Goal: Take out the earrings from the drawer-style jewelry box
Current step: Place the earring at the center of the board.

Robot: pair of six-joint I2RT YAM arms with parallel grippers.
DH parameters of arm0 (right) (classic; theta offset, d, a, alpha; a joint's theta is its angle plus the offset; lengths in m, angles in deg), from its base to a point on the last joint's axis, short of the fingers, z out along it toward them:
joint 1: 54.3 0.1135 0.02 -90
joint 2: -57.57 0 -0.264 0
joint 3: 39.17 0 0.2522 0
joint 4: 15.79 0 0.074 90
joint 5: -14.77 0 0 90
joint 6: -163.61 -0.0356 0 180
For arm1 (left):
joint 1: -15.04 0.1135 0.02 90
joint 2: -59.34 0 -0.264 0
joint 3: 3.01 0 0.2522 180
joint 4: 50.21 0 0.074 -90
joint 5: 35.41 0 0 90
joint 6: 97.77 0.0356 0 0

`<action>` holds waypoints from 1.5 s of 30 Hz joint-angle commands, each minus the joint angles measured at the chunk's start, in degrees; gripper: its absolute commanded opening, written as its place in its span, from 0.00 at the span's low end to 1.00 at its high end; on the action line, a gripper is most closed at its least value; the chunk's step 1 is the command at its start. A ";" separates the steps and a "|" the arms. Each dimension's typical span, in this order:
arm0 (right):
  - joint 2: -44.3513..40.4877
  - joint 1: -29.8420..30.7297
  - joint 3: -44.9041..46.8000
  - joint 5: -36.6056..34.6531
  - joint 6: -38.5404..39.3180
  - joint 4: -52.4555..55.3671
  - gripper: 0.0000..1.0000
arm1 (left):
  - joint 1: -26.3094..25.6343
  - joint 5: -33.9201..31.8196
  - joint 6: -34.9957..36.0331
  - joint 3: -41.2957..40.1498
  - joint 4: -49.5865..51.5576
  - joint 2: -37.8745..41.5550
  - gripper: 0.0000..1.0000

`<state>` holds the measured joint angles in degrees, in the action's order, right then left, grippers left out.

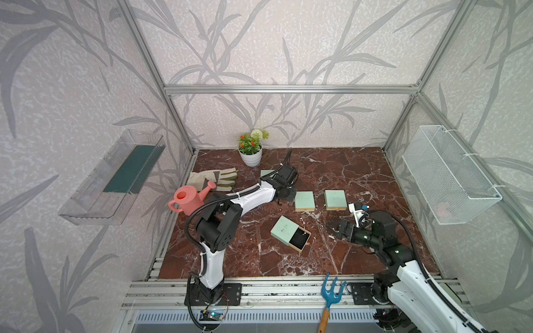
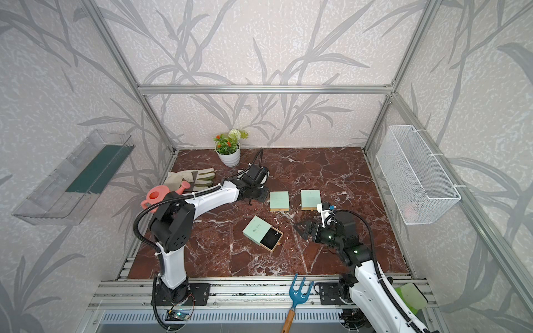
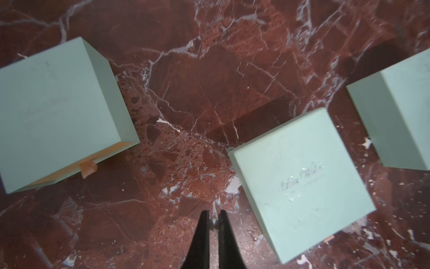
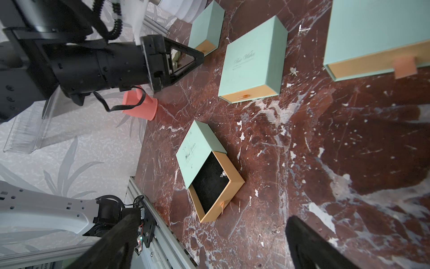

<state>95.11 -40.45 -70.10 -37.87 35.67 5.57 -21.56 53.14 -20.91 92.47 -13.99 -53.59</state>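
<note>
The left arm [image 1: 253, 199] and right arm [image 1: 412, 284] have glossy white shells between matte black joints, with ribbed black hoses alongside. Green lights dot the right arm's joints. The left tool [image 3: 213, 215] and right tool [image 1: 331, 229] are black, with tapering fingers.

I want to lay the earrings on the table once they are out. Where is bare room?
The far right corner, behind the right closed box, is bare. So is the strip between the open box and the front rail. The left rear is crowded: can, gloves, pot, left arm.
</note>
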 commanded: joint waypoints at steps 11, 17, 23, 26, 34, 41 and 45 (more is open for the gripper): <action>0.73 -0.84 -0.88 1.15 1.01 1.37 0.99 | 0.95 0.03 -1.18 4.77 3.49 -6.04 0.09; 1.14 -1.06 -0.63 1.14 1.01 1.29 0.99 | 0.98 0.48 -1.53 3.84 2.92 -6.54 0.10; 1.08 -1.10 -0.26 1.22 0.98 1.28 0.99 | 1.00 0.73 -1.79 3.81 2.77 -7.33 0.11; 0.96 -1.19 -0.15 1.28 0.98 1.48 0.99 | 0.92 0.84 -1.98 4.07 2.82 -7.86 0.11; 0.88 -1.37 0.10 1.31 0.96 1.48 0.99 | 0.94 0.77 -2.24 4.46 2.81 -9.00 0.13; 0.96 -1.41 0.18 1.22 0.99 1.45 0.99 | 0.94 1.19 -2.50 4.30 2.71 -9.06 0.21; 1.07 -1.50 0.21 1.24 0.93 1.44 0.99 | 0.89 1.45 -2.70 4.45 2.64 -8.75 0.26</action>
<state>96.23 -41.61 -70.08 -37.59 35.80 6.49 -20.88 54.32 -23.03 95.88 -11.83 -61.63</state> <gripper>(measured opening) 0.992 0.255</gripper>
